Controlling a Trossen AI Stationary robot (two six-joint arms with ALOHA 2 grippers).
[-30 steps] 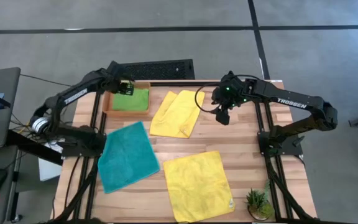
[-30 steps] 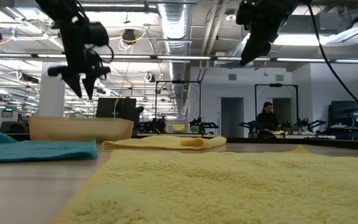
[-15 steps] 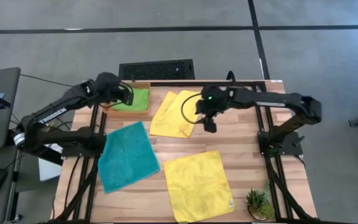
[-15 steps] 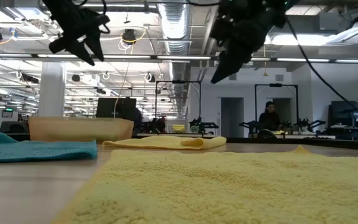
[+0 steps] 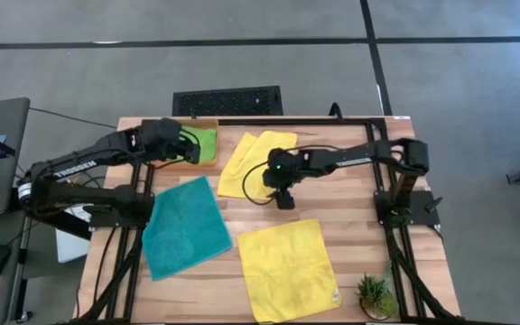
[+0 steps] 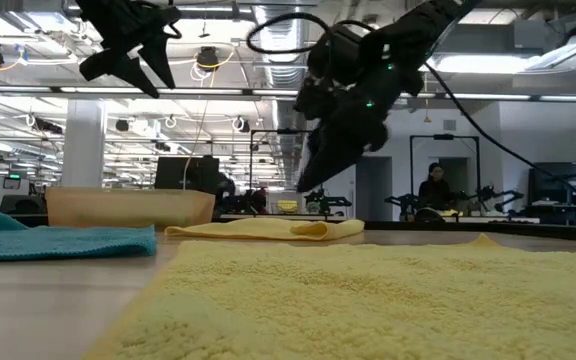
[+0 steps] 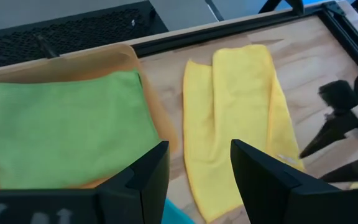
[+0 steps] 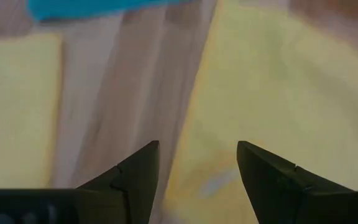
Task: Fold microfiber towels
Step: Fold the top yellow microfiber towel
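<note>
Tabletop: folded yellow towel (image 5: 258, 163) beneath right jaws (image 5: 284, 200).

Overhead and table-level cameras share the folded yellow towel (image 5: 258, 163) with both wrists.

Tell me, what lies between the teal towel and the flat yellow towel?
Only bare wood of the table separates the teal towel and flat yellow towel, as the high view shows.

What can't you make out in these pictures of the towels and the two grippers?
- Lime green towel: the left gripper covers part of it in the high view; the orange tray wall hides it in the low view.
- Right gripper: right wrist view too blurred to show whether it touches the folded yellow towel.
- Teal towel: cut off by the low view's edge.
</note>
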